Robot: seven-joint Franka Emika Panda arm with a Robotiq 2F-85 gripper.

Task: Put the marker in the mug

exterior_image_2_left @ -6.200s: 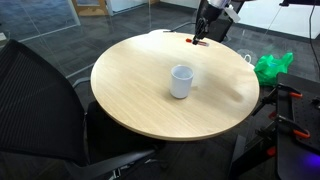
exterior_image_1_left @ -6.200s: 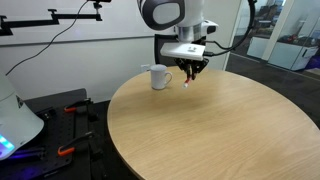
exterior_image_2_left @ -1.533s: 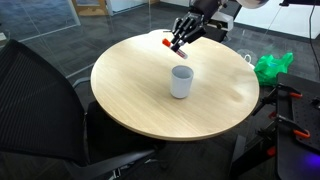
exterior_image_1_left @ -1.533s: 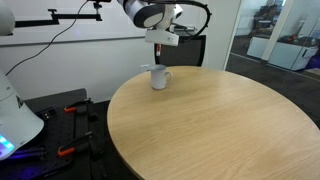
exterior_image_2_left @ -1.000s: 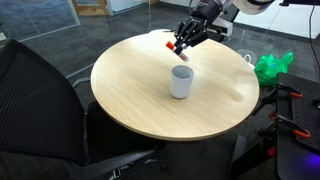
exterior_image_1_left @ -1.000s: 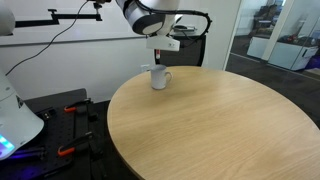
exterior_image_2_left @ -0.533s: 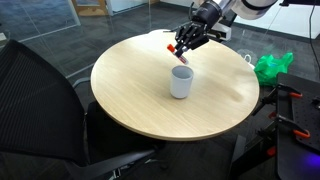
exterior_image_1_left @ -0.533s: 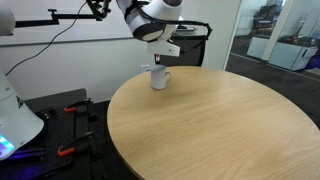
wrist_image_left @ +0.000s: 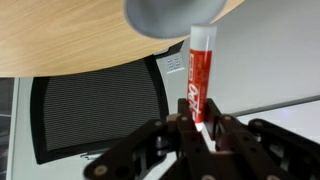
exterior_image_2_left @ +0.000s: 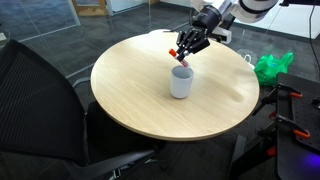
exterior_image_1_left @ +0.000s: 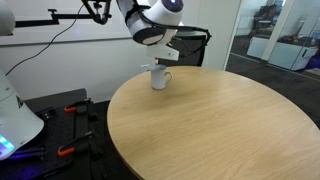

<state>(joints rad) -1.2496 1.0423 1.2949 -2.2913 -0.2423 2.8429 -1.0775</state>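
Note:
The white mug (exterior_image_1_left: 159, 78) stands near the far edge of the round wooden table (exterior_image_1_left: 220, 125); it also shows in an exterior view (exterior_image_2_left: 181, 81) and, from above its rim, in the wrist view (wrist_image_left: 170, 14). My gripper (exterior_image_2_left: 184, 48) is shut on the red marker (wrist_image_left: 198, 78) and holds it just above the mug's mouth. In the wrist view the marker points from the jaws (wrist_image_left: 197, 127) toward the mug. In an exterior view the marker (exterior_image_2_left: 176, 53) shows as a red tip at the fingers.
A black mesh chair (exterior_image_2_left: 40, 100) stands at the table's near side. A green bag (exterior_image_2_left: 272, 66) lies on the floor beside the table. A black chair (exterior_image_1_left: 192, 45) stands behind the table. Red-handled tools (exterior_image_1_left: 68, 110) lie on a side bench.
My gripper has carried the marker from beside the mug to over its mouth and has tilted. The mug has not moved.

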